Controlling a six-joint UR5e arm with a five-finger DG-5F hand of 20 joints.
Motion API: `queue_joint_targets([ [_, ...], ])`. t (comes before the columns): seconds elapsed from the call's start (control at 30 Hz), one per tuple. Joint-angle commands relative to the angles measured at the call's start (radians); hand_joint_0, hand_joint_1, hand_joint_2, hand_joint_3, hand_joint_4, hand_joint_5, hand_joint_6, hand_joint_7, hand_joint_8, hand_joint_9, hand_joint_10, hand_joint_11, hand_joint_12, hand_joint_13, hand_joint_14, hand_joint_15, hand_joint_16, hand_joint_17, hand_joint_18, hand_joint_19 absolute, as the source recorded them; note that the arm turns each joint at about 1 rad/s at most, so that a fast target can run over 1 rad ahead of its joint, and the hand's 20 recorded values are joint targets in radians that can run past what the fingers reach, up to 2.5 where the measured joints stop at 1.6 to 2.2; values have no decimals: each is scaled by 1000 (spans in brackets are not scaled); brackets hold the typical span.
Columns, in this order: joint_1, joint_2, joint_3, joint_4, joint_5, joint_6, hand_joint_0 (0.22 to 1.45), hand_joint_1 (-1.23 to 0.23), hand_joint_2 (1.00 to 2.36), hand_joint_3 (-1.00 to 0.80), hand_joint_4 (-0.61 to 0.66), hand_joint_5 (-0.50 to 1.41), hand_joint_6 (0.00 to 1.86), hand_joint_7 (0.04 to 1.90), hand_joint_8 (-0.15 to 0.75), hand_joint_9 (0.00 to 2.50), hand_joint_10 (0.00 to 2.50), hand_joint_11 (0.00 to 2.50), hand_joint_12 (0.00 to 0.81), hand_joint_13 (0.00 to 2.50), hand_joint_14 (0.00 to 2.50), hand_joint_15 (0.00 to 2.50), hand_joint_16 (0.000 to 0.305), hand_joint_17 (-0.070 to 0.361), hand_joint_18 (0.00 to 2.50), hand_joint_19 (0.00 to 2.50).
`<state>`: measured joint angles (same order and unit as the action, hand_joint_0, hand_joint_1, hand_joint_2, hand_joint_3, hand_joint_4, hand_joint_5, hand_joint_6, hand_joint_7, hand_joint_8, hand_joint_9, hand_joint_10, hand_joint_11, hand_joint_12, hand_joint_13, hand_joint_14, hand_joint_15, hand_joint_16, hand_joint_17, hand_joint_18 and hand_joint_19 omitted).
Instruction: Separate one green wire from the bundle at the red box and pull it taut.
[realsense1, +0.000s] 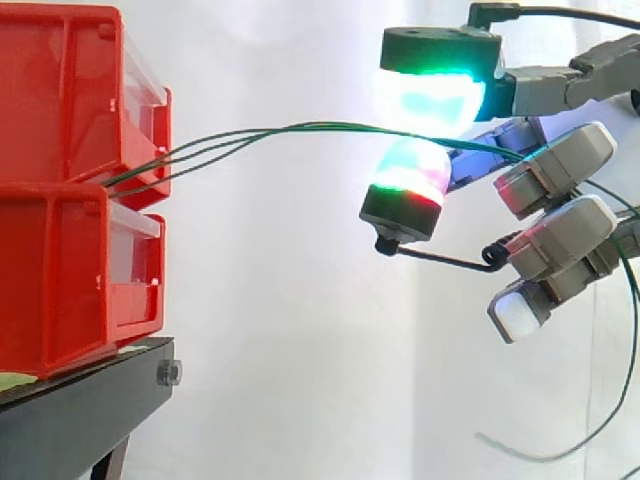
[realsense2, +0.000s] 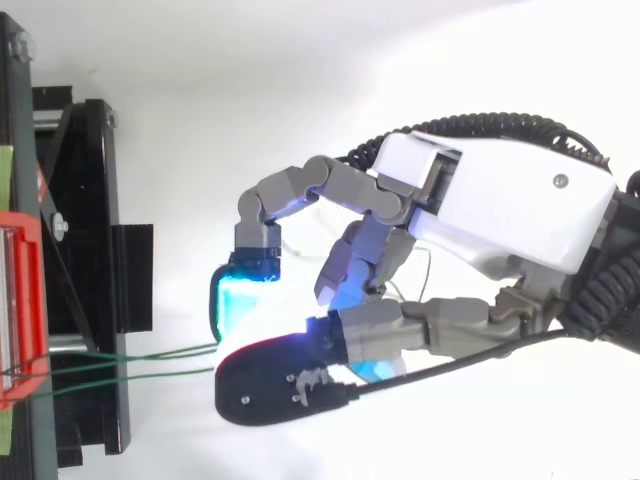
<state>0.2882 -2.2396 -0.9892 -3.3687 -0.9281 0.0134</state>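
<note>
Running from the stacked red plastic boxes (realsense1: 60, 110) to the robot hand (realsense2: 500, 200), thin green wires (realsense1: 300, 127) were held pinched between opposed fingers (realsense1: 430, 98), well clear of the boxes so the span could be tightened; a bow was seen, so tautness was judged incomplete

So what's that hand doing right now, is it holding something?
Hand: shut, pinching green wire between two glowing pads, away from the red box.
</note>
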Motion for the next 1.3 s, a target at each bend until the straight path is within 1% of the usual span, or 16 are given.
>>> queue_joint_targets([
  [0.0,0,0,0,0,0,0,585,-494,1012,-339,60,-110,876,1130,228,1616,22,1437,332,1398,27,1231,49,111,782,695],
  [0.17,0,0,0,2,0,0,589,-467,1011,-361,62,-107,870,1131,228,1635,22,1432,335,1404,27,1231,49,111,787,687],
  [0.23,0,0,0,2,0,-1,577,-442,1008,-400,59,-106,869,1120,234,1642,22,1439,336,1407,27,1230,50,112,789,693],
  [0.3,0,0,0,2,0,0,535,-409,1000,-500,65,-103,866,1113,236,1652,22,1427,341,1418,26,1222,52,117,808,682],
  [0.37,0,0,0,2,0,-1,496,-404,1000,-500,73,-101,861,1112,257,1664,20,1412,367,1432,25,1211,55,123,832,666],
  [0.4,0,-2,0,2,0,-1,470,-432,1000,-500,80,-99,859,1107,273,1669,22,1394,380,1445,23,1201,57,128,853,653],
  [0.5,0,0,0,2,0,0,432,-520,1000,-500,90,-96,855,1102,281,1675,19,1377,403,1461,24,1179,61,136,886,625],
  [0.63,0,0,0,2,0,0,431,-650,1000,-500,91,-100,855,1115,278,1660,19,1387,394,1439,25,1178,60,135,881,617],
  [0.67,0,0,0,2,0,-1,446,-700,1000,-500,89,-104,860,1111,269,1648,20,1387,386,1428,26,1187,58,130,862,625],
  [0.73,0,0,0,2,0,0,520,-781,1000,-500,70,-114,867,1147,234,1607,20,1412,353,1393,28,1205,52,117,807,646],
  [0.83,0,0,0,2,0,-1,598,-823,1000,-500,62,-119,877,1162,215,1587,20,1434,327,1370,29,1215,48,109,775,659],
  [0.93,0,0,0,2,0,-1,628,-837,1007,-416,30,-121,881,1178,223,1582,21,1445,326,1368,30,1221,48,108,774,650],
  [0.97,0,0,0,2,0,-1,627,-837,1008,-413,29,-121,882,1185,222,1582,21,1432,328,1370,29,1222,48,108,774,652],
  [1.0,0,0,0,2,0,0,621,-805,1008,-409,37,-122,885,1177,219,1582,21,1437,323,1371,31,1212,48,108,774,660],
  [1.1,0,0,1,2,0,0,596,-722,1009,-393,41,-123,892,1101,226,1598,21,1437,332,1384,29,1210,48,108,777,669],
  [1.27,0,0,0,2,0,0,589,-543,1008,-406,48,-105,860,1124,222,1665,23,1421,327,1406,28,1212,48,108,793,685],
])
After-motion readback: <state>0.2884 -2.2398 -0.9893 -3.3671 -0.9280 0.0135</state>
